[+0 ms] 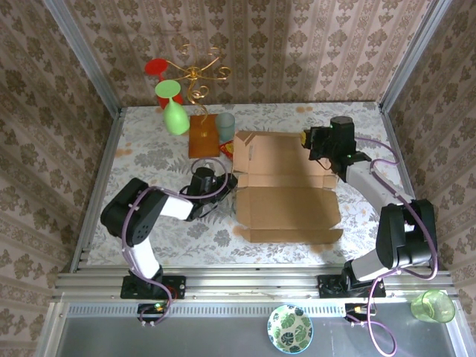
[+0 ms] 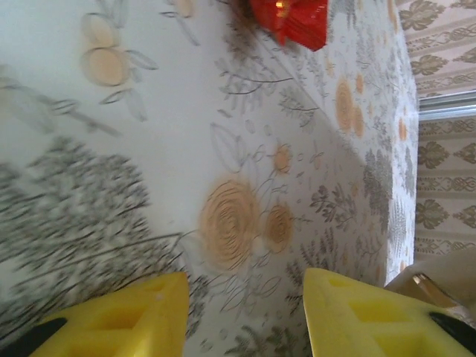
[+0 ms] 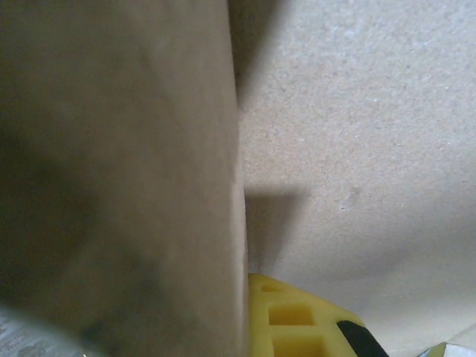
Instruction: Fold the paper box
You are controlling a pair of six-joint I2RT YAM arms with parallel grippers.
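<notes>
no readable text, labels, brands or numbers on any surface in view

Black-and-white arms (image 1: 172,207) carry purple cables (image 1: 371,327) and yellow end effector fingers (image 2: 372,312).

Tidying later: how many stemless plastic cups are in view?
2: a pale teal cup beside the orange-brown wooden slab, and a translucent green cup on the near ledge, far right.
</notes>
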